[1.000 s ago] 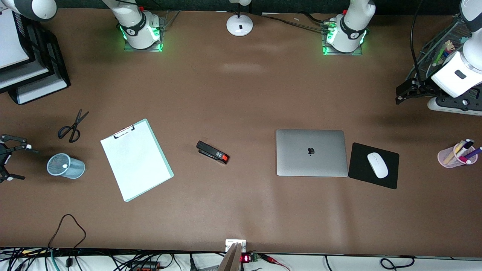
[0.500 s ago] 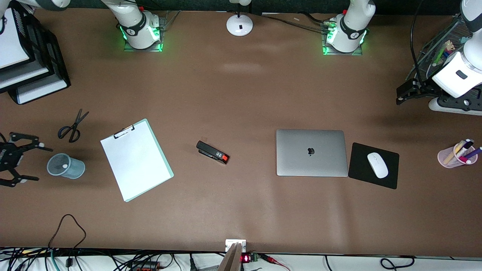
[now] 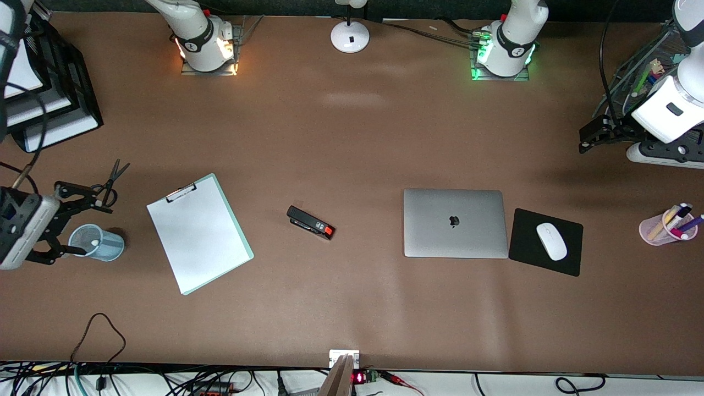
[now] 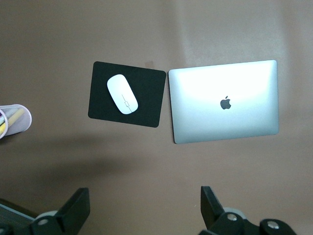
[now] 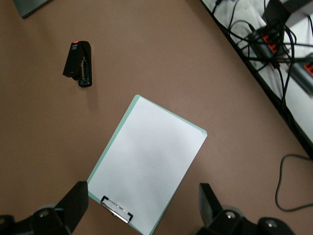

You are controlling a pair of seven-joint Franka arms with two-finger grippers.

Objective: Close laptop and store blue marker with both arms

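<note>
The right gripper (image 3: 82, 223) has swung in, fingers wide and empty, over the blue mesh cup (image 3: 98, 242); the laptop (image 3: 455, 223) lies shut mid-counter, left gripper (image 3: 591, 138) parked open

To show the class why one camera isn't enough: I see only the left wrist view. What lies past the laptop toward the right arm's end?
Observer: A black stapler lies beside the laptop.
Operator: Anything after it?
Observer: A clipboard, then a blue mesh cup.
Operator: And the other arm?
Observer: The right claw hovers open over that cup.
</note>
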